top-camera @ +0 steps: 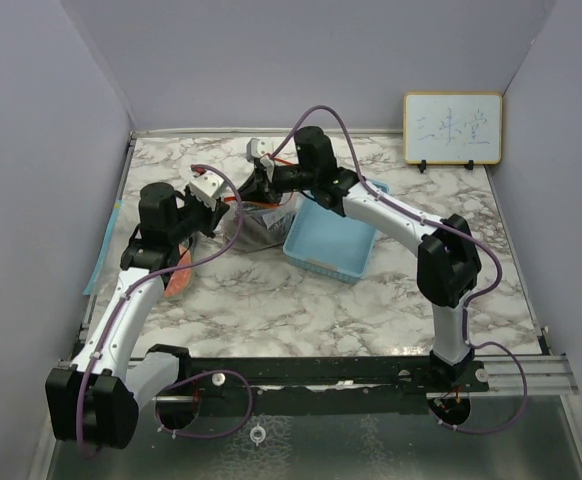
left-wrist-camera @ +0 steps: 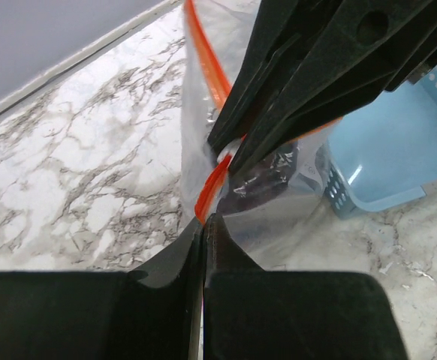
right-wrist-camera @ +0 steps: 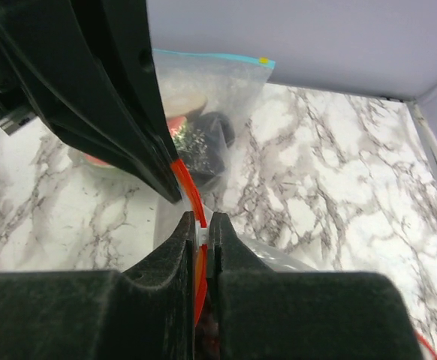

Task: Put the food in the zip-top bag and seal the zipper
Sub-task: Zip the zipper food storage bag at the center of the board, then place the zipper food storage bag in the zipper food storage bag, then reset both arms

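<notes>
The clear zip-top bag [top-camera: 256,228] with an orange zipper [left-wrist-camera: 209,189] stands between both grippers. My left gripper [left-wrist-camera: 204,219] is shut on the zipper's end; in the top view it [top-camera: 221,200] is left of the bag. My right gripper [right-wrist-camera: 201,219] is shut on the white slider [right-wrist-camera: 201,232] on the zipper, close above the left gripper, and shows from the top [top-camera: 258,185]. Inside the bag are dark purple grapes [right-wrist-camera: 215,136]; the dark fruit also shows in the left wrist view [left-wrist-camera: 260,184]. Other food is hidden.
The light-blue basket [top-camera: 331,242] sits right of the bag, touching it. An orange-red object [top-camera: 176,282] lies under my left arm. A small whiteboard [top-camera: 452,128] stands at the back right. Walls enclose the marble table [top-camera: 271,310] on three sides.
</notes>
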Motion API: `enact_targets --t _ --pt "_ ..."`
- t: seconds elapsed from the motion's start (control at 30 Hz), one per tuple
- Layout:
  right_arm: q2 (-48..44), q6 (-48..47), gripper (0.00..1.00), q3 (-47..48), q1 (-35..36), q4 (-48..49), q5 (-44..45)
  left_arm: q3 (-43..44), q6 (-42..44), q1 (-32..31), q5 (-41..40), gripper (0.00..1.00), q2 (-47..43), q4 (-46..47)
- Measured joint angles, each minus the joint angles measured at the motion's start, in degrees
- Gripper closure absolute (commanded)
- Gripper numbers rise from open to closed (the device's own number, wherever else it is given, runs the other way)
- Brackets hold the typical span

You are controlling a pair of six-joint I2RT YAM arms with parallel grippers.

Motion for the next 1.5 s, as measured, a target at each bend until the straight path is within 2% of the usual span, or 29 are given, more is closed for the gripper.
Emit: enact_targets --t 0.23,0.63,0.7,0.73,0.77,0.8,0.87,0.93,0.97,1.0,1.03,1.1,1.2,1.33,1.5 --pt "-2.7 -2.4 0.98 -2.5 -4.4 -2.5 3.5 0.1 0.4 -0.7 -6.4 1.00 0.0 1.1" --pt "-9.4 -6.7 0.98 -10.4 -12.5 -5.1 12.6 2.6 0.2 -0.7 -24.6 1.00 0.2 0.5" --pt "-10.5 -6.4 0.95 -11.9 -14.1 -5.0 14.7 3.2 -0.5 -0.7 -25.7 1.00 0.4 0.3" --pt "-10.8 -6.3 0.88 -12.3 -14.5 -5.0 14.8 3.4 -1.0 -0.8 -25.6 0.92 0.5 0.6" --pt "-11.0 -5.9 0.76 -12.4 -14.6 -5.0 15.5 3.5 -1.9 -1.1 -25.6 0.80 0.7 0.6" --pt "-11.1 -5.6 0.65 -12.4 -14.6 -5.0 15.8 3.5 -2.7 -1.2 -25.6 0.74 1.0 0.5" --pt "-11.2 -3.7 0.56 -12.3 -14.6 -5.2 17.0 3.9 -4.4 -0.9 -26.3 0.70 1.8 -0.1" --pt "-11.2 0.2 0.39 -11.5 -15.3 -5.6 18.9 6.2 -6.8 -0.3 -26.6 0.66 3.7 -2.0" --pt "-11.2 2.1 0.26 -10.8 -15.7 -5.9 19.7 7.8 -7.8 -0.2 -26.8 0.62 4.9 -3.3" --pt "-11.1 4.3 0.09 -9.8 -16.0 -6.2 20.0 9.7 -8.6 -0.1 -26.9 0.55 6.3 -5.0" --pt "-10.9 6.1 0.01 -8.5 -16.1 -6.4 20.3 12.2 -9.6 0.0 -26.9 0.47 8.2 -7.1" --pt "-10.5 10.0 0.01 -5.7 -16.7 -6.8 20.9 16.2 -11.3 0.0 -26.9 0.32 11.4 -10.3" --pt "-10.5 13.6 0.01 -3.8 -16.8 -7.0 21.7 17.9 -14.8 0.0 -27.2 0.03 13.4 -13.4" --pt "-10.4 16.5 0.01 -3.7 -16.7 -7.6 23.2 18.3 -21.2 0.0 -31.0 0.01 13.4 -16.4" --pt "-10.4 18.7 0.01 -3.7 -16.7 -8.9 25.1 22.4 -30.5 0.0 -41.4 0.01 13.6 -20.3"
